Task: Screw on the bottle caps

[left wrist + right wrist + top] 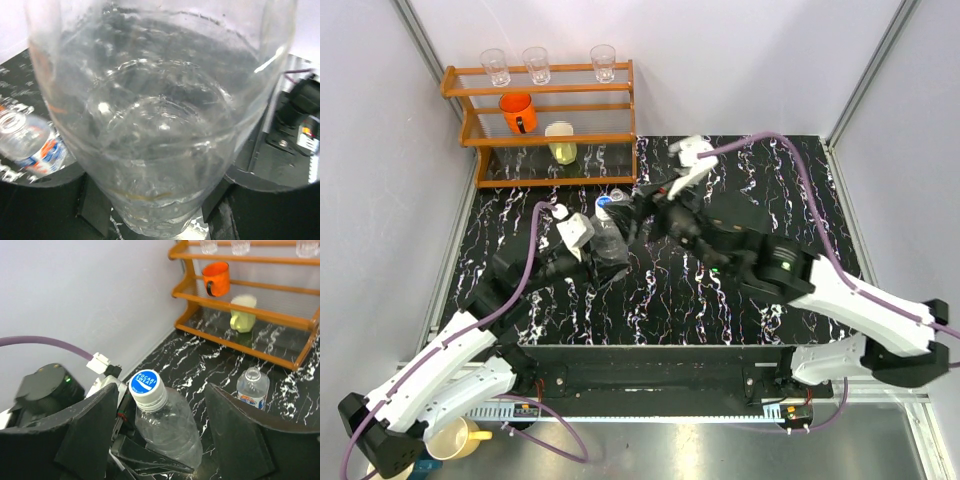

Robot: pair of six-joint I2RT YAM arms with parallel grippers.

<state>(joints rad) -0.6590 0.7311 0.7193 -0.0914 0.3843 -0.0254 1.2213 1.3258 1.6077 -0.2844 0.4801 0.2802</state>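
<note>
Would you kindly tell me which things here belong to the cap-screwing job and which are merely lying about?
Job: capped bottle; its blue-and-white cap; uncapped smaller bottle; left gripper, holding the capped bottle; right gripper, open.

Lying about: wooden shelf; orange mug; yellow-green cup; three clear glasses.

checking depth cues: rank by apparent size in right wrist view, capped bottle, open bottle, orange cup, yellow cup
1. capped bottle, nearest the camera.
2-4. open bottle, orange cup, yellow cup: look alike, farther off, so unranked.
</note>
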